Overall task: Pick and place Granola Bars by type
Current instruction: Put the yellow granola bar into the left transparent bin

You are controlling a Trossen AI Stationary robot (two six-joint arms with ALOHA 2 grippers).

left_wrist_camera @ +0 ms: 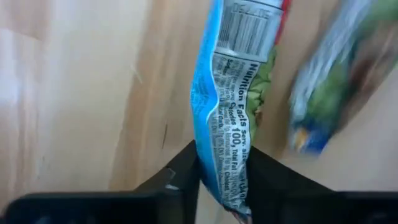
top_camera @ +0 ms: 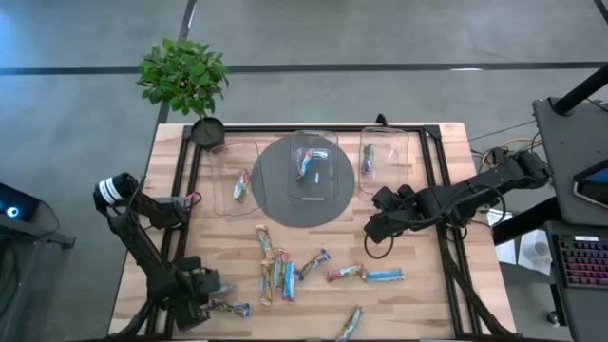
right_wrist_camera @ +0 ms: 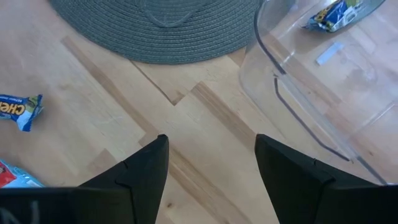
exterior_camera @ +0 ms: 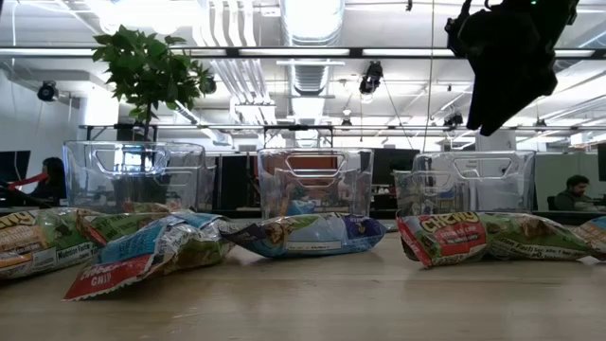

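Several granola bars (top_camera: 285, 271) in shiny wrappers lie scattered on the near half of the wooden table. At the near left corner my left gripper (top_camera: 201, 299) points down and is shut on a blue-edged bar (left_wrist_camera: 239, 93) that lies with its nutrition label up. A second bar (left_wrist_camera: 329, 87) lies close beside it. My right gripper (top_camera: 373, 228) hangs open above bare wood, between the grey mat (right_wrist_camera: 155, 31) and the right bin (right_wrist_camera: 323, 93). Nothing is between its fingers (right_wrist_camera: 143, 168). My left gripper pinches the blue-edged bar by its two long edges, near one end (left_wrist_camera: 227, 158), between its two fingers. The fingers come from above, point down and lie across the bar. I cannot tell whether the bar still rests on the wood.
Three clear bins stand in a row at the far side: the left (top_camera: 236, 176), the middle (top_camera: 313, 163) on a round grey mat (top_camera: 275, 195), and the right (top_camera: 384, 157). Each holds a bar. A potted plant (top_camera: 185, 81) stands at the far left corner.
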